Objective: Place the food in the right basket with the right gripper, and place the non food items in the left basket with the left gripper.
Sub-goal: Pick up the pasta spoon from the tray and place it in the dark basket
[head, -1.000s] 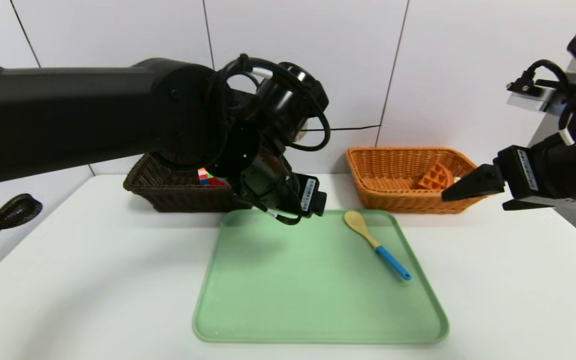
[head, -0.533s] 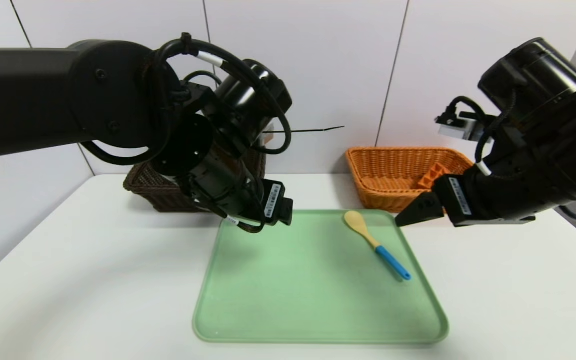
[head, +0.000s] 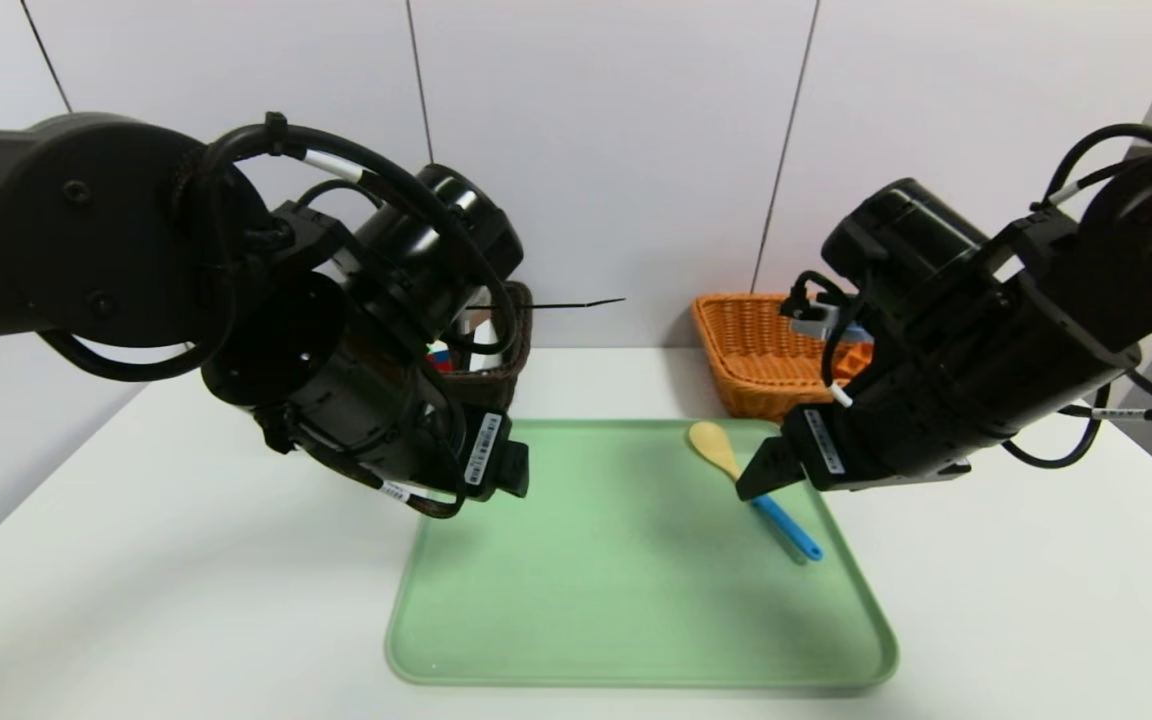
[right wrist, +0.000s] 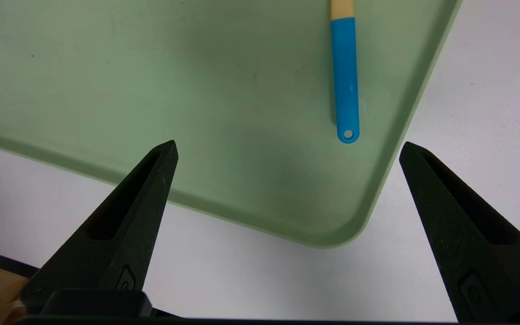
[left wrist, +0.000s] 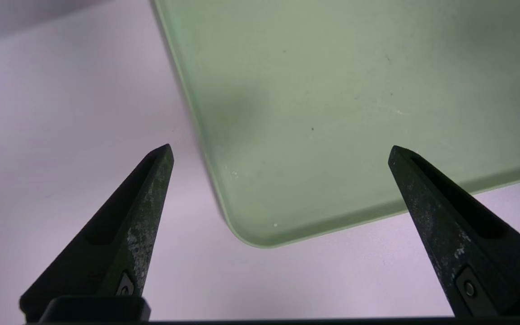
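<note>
- One wooden spoon [head: 781, 525] lay on the green tray [head: 636, 600], head view; the waffle [head: 851, 362] sat in the orange-tan basket [head: 756, 340], the cube [head: 439, 357] in the dark brown basket [head: 496, 385].
- Left wrist view: left gripper [left wrist: 280, 153] was above the tray's corner, fingers apart, nothing between.
- Right wrist view: right gripper [right wrist: 289, 146] was above the tray, fingers spread, spoon ungripped.

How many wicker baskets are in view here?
2. The dark brown basket stands behind the tray's left end, mostly hidden by the left arm; the orange-tan basket stands behind its right end, partly covered by the right arm. Others behind the arms can't be ruled out.
</note>
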Action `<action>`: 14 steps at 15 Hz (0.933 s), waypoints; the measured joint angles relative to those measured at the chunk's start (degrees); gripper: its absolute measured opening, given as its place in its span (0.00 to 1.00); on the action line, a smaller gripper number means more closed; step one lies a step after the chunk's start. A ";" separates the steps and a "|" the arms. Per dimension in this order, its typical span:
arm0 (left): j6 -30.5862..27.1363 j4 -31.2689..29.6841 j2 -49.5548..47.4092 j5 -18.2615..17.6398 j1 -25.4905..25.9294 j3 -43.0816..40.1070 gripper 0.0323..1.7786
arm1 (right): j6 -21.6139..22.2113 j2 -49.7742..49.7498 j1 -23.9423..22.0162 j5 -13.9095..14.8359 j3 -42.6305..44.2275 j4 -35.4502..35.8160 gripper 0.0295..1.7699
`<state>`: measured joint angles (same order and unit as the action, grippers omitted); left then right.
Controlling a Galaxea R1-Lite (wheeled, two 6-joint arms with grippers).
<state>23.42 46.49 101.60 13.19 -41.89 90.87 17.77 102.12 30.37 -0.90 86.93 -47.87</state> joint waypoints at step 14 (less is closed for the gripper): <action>1.02 -3.78 -1.43 -1.78 0.30 -5.49 0.95 | -1.84 13.03 0.55 5.53 2.18 5.07 0.96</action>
<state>24.44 42.72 100.17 11.41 -41.58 85.38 15.93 115.15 30.92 4.63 89.11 -42.80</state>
